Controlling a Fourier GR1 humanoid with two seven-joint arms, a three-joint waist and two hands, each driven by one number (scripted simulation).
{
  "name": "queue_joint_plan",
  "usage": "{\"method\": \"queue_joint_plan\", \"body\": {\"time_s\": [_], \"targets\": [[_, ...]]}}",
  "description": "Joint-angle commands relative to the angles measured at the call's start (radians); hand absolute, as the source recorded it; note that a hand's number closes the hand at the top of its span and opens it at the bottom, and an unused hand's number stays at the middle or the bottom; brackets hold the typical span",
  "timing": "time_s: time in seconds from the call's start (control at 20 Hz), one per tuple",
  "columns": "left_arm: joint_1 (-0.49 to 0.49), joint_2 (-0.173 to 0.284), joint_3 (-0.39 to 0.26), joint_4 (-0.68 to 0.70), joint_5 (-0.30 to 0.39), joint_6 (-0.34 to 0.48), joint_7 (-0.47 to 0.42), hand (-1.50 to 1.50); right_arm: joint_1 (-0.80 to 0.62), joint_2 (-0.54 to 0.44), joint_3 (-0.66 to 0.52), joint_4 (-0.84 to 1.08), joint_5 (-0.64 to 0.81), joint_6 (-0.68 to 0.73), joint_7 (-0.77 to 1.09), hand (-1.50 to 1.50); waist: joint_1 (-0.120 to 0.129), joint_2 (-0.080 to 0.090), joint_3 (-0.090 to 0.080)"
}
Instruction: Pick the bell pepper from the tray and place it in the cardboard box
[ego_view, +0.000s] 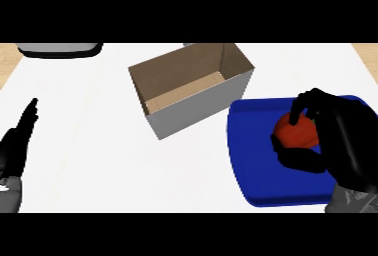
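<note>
Risk, slip: the right hand (332, 145) curls round only part of the bell pepper (295, 135) — a round, smooth fruit could roll out from between the fingers and thumb if the hold sits off its middle when it is raised.
Risk, tray: the pepper sits low inside the blue tray (255, 165); a sideways pull before it is clear of the rim could catch the rim and drag the tray along.
Risk, box: the cardboard box (196, 87) stands tilted to the view, open top up, with thin walls — the hand or pepper could clip the near wall and push the box across the counter.
Right hand state: clasped on the pepper, fingers over its top and far side, thumb under its near side.
Pepper, relative to the right hand: inside the curl, on the hand's left, its red face showing between fingers and thumb; whether it rests on the tray floor cannot be told.
Box, relative to the right hand: up and to the left, just beyond the tray's rim.
Left hand (16, 145): resting at the view's left edge, fingers straight, holding nothing.
</note>
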Motion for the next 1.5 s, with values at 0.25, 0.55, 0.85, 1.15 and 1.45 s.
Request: {"method": "queue_joint_plan", "body": {"time_s": [0.25, 0.55, 0.85, 1.15, 1.45], "targets": [[-0.017, 0.010, 0.015, -0.014, 0.019, -0.054, 0.005, 0.00, -0.301, 0.222, -0.001, 0.219, -0.048, -0.049, 0.124, 1.50, 0.024, 0.007, 0.001], [-0.045, -0.015, 0.011, 0.048, -0.014, -0.026, -0.040, 0.00, -0.602, 0.225, -0.070, 0.522, -0.146, -0.171, 0.208, 1.50, 0.033, 0.010, 0.001], [-0.033, -0.032, -0.013, 0.008, -0.042, -0.019, -0.001, 0.00, -0.775, 0.226, -0.152, 0.868, -0.236, -0.305, 0.168, 1.50, 0.042, 0.012, 0.001], [-0.037, -0.022, 0.023, 0.022, -0.019, -0.035, -0.018, 0.00, -0.862, 0.226, -0.181, 1.193, -0.276, -0.475, 0.019, 1.50, 0.045, 0.015, 0.001], [-0.091, -0.050, -0.007, 0.092, -0.055, -0.020, -0.059, 0.00, -0.957, 0.226, -0.170, 1.476, -0.272, -0.667, 0.039, 1.50, 0.057, 0.021, 0.000]]}}
